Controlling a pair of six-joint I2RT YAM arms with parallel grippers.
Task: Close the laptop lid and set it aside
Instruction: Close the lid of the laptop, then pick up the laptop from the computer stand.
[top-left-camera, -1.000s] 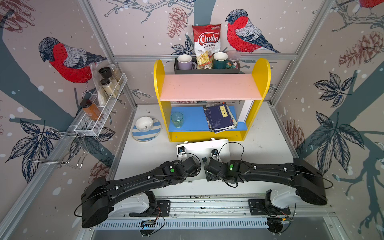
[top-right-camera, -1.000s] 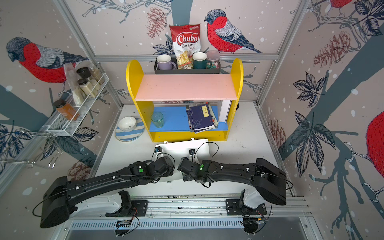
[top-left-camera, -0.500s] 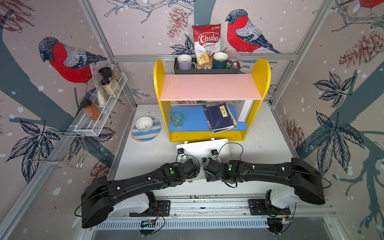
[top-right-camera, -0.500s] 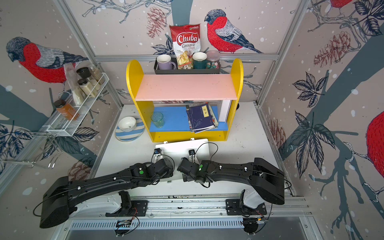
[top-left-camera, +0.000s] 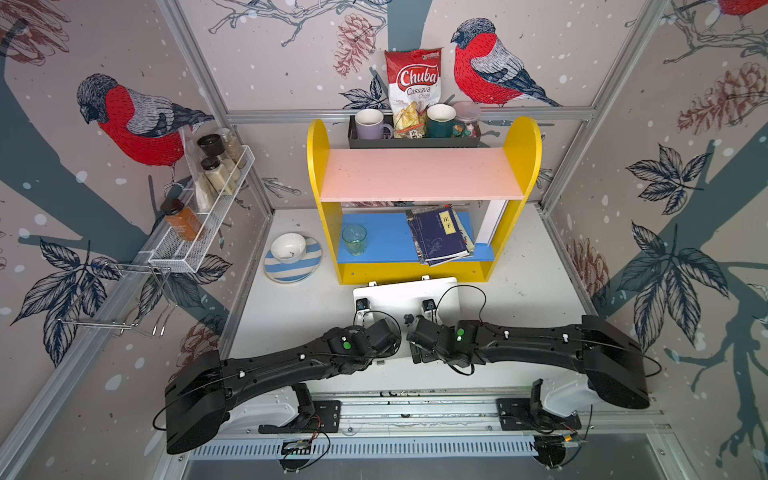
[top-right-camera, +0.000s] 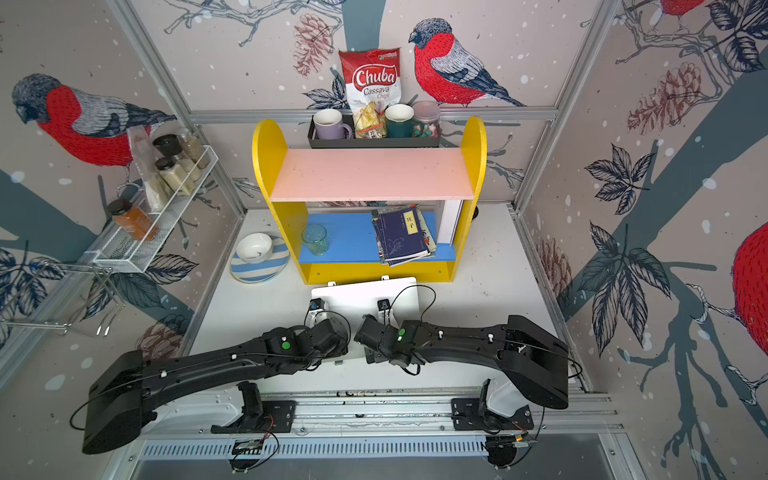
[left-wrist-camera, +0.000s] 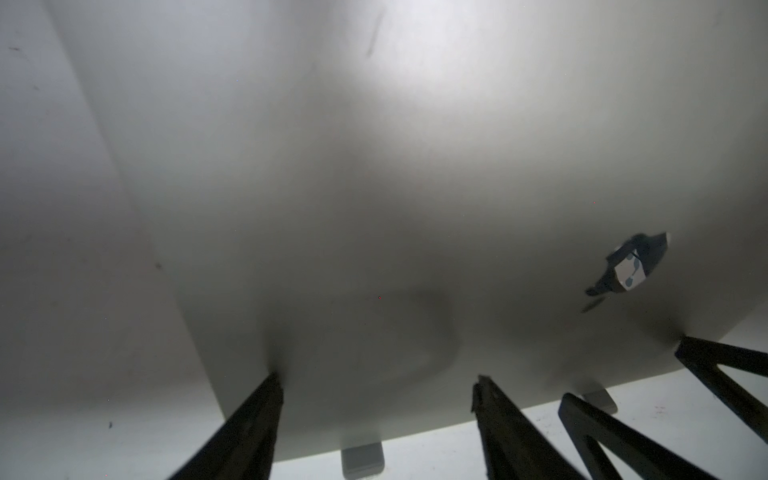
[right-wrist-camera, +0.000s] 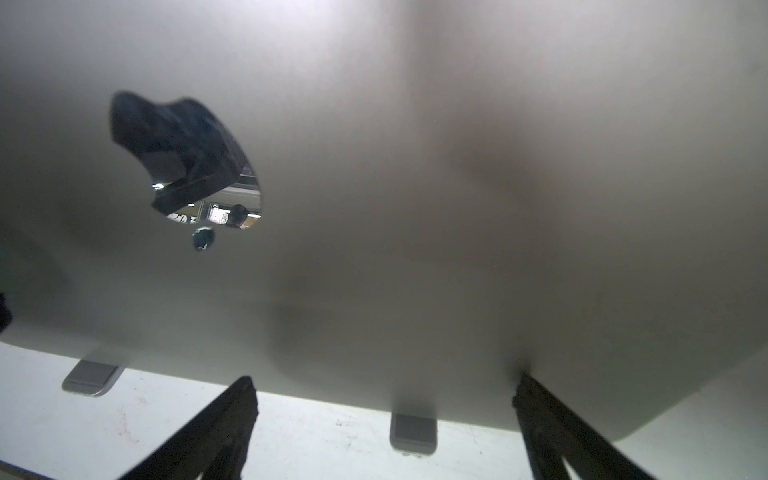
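The laptop (top-left-camera: 405, 293) is seen directly under both grippers, lying sloped on a stand; only the outer face of the lid (left-wrist-camera: 374, 187) is shown, with the apple logo (right-wrist-camera: 187, 166) between the two grippers. The left gripper (left-wrist-camera: 378, 377) is held open, its fingers (left-wrist-camera: 257, 415) spread apart with their tips set against the lid by its near edge; nothing is clasped between them. The right gripper (right-wrist-camera: 384, 377) is spread wider, its tips likewise pressed to the lid just beside the left gripper's; nothing is gripped. Whether the lid is shut fully onto the base cannot be told. Two grey tabs of the stand (right-wrist-camera: 413, 432) are seen close to the fingertips, hooked under the laptop's near edge; the white table (top-left-camera: 291, 316) is seen on the near side of them. Further ahead of the grippers a yellow shelf (top-left-camera: 320, 166) is placed, with dark blue books (top-left-camera: 440, 235) and a glass (top-left-camera: 354, 240) on its lower board; ahead and left of the left gripper a bowl (top-left-camera: 287, 248) is set on a striped plate (top-left-camera: 291, 270).
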